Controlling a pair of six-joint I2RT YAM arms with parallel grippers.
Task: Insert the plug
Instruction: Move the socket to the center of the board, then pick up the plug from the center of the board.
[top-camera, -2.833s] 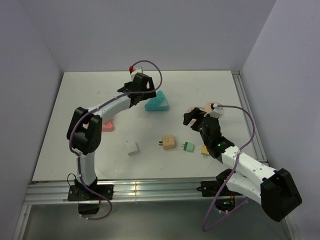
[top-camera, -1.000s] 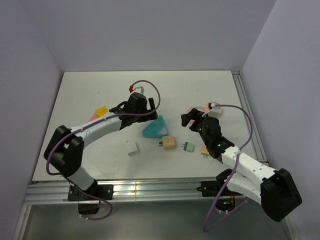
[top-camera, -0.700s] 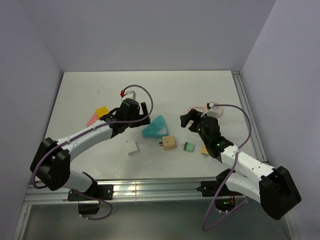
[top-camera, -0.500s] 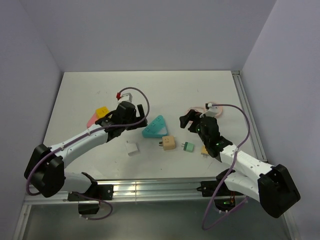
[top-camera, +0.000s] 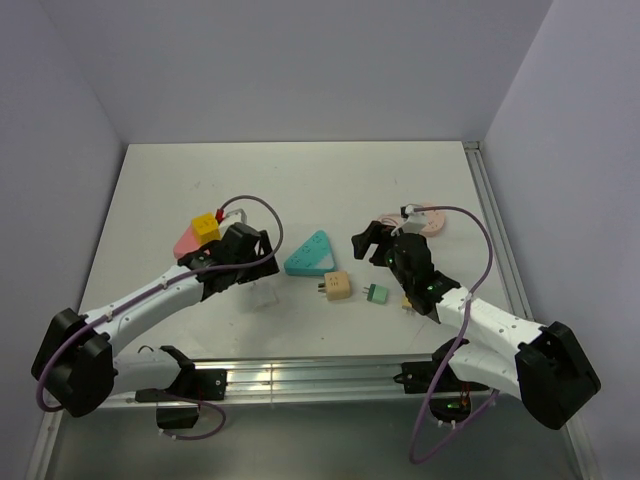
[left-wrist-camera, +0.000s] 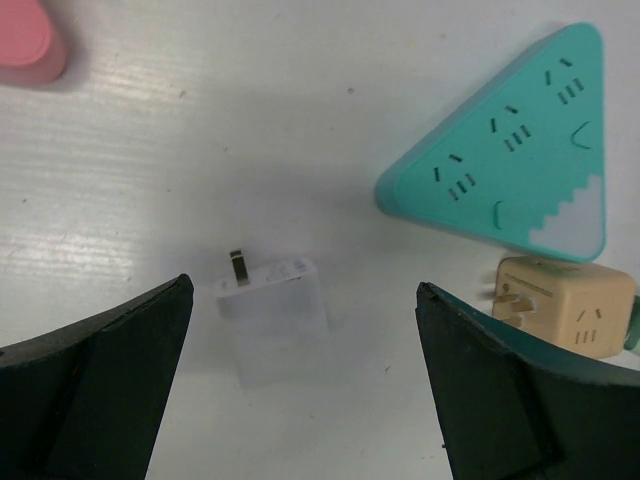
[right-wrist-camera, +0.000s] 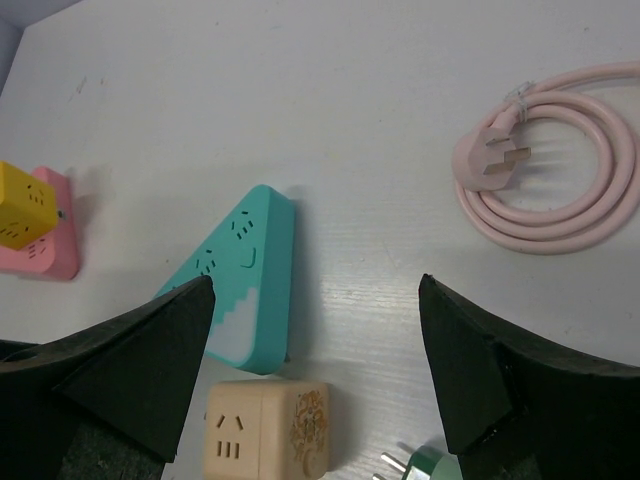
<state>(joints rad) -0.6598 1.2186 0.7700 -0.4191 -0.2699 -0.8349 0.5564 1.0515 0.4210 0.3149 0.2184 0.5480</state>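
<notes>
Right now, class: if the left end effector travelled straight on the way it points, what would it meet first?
Probably the small white plastic plug adapter, which lies flat and centred below the open left end effector; height above it is unclear. Under it is only the white table.

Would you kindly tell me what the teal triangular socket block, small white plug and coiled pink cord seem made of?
Teal triangular socket block: likely hard moulded plastic, matte, crisp slot edges. Small white plug: smooth plastic body, a dull metal-looking prong. Coiled pink cord: probably flexible vinyl or rubber sheath, bending in smooth loops.
</notes>
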